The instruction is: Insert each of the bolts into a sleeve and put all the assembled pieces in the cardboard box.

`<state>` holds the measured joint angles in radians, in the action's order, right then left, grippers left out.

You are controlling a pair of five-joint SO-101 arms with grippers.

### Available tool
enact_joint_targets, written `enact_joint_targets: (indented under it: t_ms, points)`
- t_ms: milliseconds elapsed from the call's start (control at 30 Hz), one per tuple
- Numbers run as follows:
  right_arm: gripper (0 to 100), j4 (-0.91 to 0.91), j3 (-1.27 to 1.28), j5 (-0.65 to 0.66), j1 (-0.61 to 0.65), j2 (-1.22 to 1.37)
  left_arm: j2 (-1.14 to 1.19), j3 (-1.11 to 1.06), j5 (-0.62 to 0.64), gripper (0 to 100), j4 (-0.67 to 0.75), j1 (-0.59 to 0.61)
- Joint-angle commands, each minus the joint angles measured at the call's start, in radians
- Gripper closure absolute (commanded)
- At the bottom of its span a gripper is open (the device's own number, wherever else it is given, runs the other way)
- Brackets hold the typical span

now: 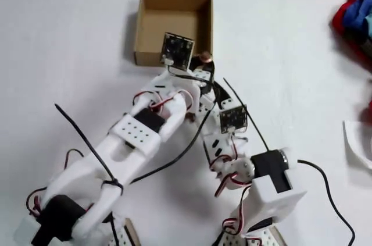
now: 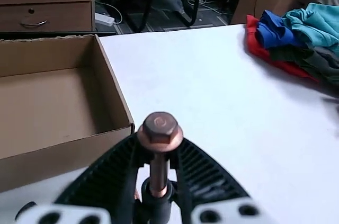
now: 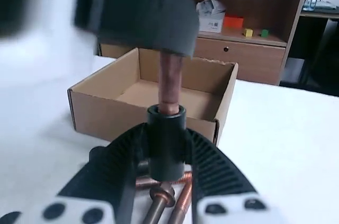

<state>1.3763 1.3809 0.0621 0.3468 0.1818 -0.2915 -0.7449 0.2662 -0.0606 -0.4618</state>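
The left hand (image 2: pixel 159 155) is gripping a copper bolt (image 2: pixel 160 128) just under its hex head, holding it upright with the shank going down into the top of the black sleeve (image 3: pixel 166 139), which the right hand (image 3: pixel 166 155) is clamping from both sides. The two hands are meeting just beside a corner of the open cardboard box (image 1: pixel 146 31), which is sitting on the white surface (image 1: pixel 70 48). A few loose bolts (image 3: pixel 164 197) are lying on the surface beneath the sleeve.
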Motion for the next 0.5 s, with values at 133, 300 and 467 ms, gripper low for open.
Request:
enact_joint_targets:
  t_ms: [133, 300, 467]
  points:
    - [97.8, 0.007, -0.061, -0.012, -0.062, -0.010, -0.008, 0.033, -0.008, 97, -0.147, -0.018]
    - [97.8, 0.007, -0.061, -0.012, -0.056, -0.010, -0.003, 0.039, -0.114, 97, -0.176, -0.011]
    - [97.8, 0.007, -0.058, -0.012, -0.056, -0.010, -0.008, 0.041, -0.166, 92, -0.176, -0.009]
